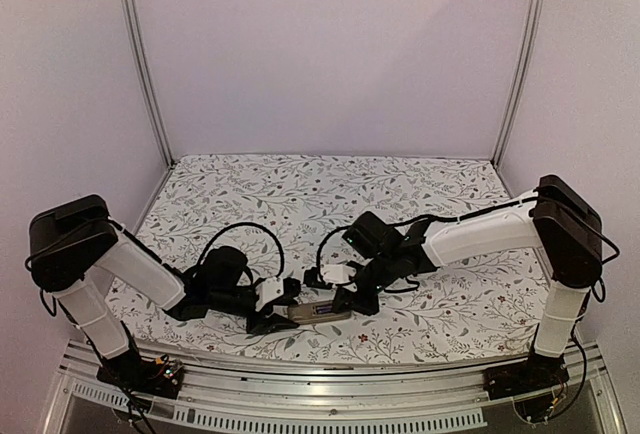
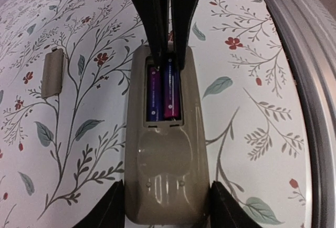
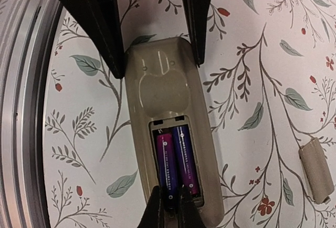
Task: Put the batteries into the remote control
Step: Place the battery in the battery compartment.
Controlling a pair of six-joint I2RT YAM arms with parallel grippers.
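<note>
Pushing with tips pressed together on the batteries (image 2: pixel 164 94) lying in the remote (image 2: pixel 165 165), the right pincer (image 3: pixel 169 208) may skid and pop one out; the left pincer (image 2: pixel 168 209) pinches the remote's end, back-up on the table (image 2: pixel 252 107).

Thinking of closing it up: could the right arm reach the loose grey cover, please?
Probably yes: the cover lies alone on the cloth beside the remote control, nothing blocking the right end effector.

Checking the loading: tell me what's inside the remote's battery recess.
Two batteries, side by side in the remote control; the right gripper's shut jaws hide one end.
</note>
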